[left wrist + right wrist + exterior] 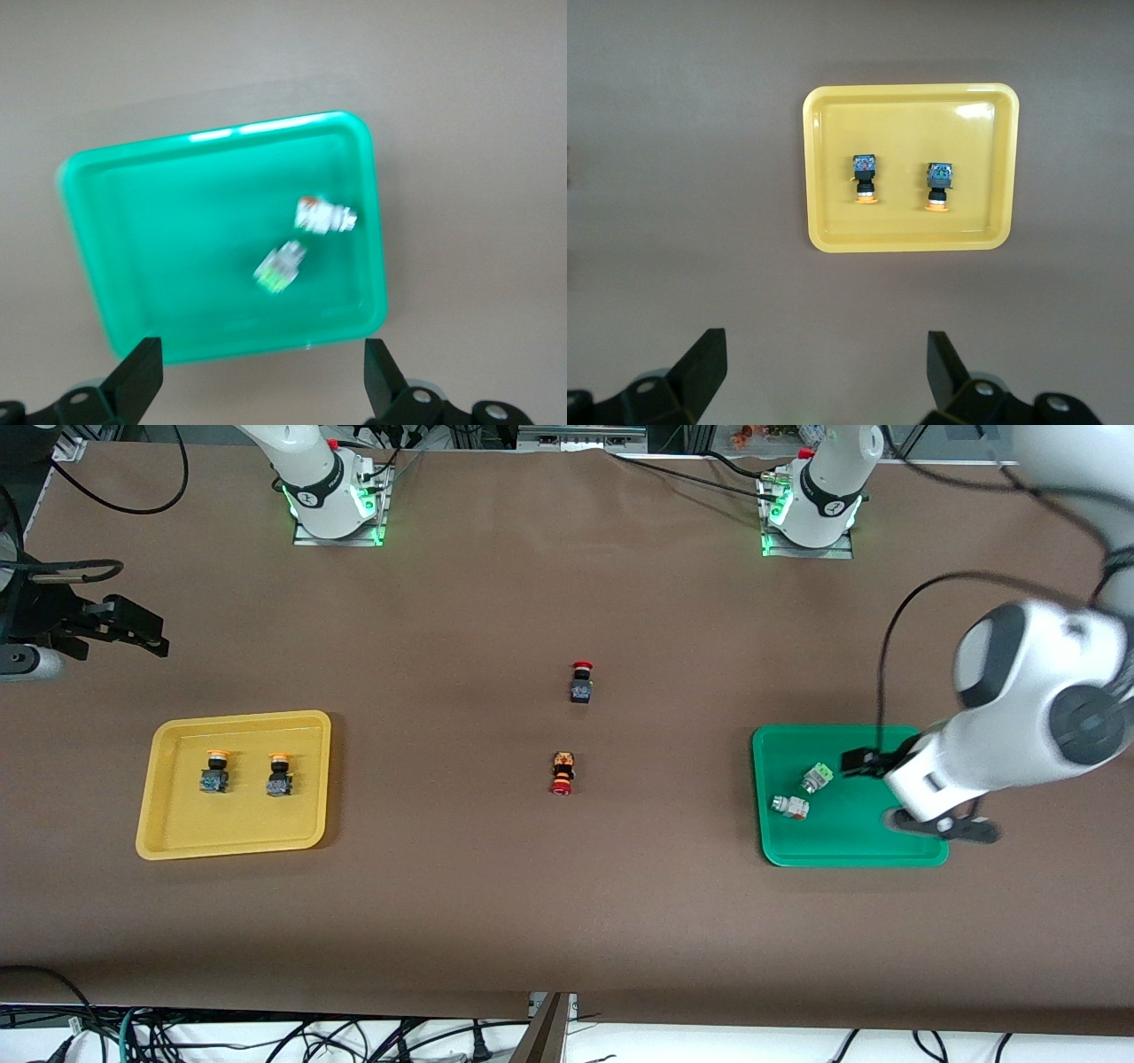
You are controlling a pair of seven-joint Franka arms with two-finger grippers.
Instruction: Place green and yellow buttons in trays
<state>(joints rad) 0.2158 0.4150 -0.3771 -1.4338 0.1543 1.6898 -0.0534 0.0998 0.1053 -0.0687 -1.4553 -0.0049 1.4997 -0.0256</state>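
While buttons [802, 793] fill trays [850, 850], labels seem unreadable

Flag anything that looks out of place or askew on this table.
The two green buttons lie tipped at odd angles in the green tray. The yellow pair sit neatly aligned in the yellow tray. Two red-capped switches remain mid-table.

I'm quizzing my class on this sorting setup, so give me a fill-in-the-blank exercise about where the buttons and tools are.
1. The yellow tray holds ____ yellow buttons.
2. Both green buttons lie in the ____ tray.
3. The two switches left on the bare table have ____ caps.
4. The left tool is open above the ____ tray.

Missing words: two; green; red; green
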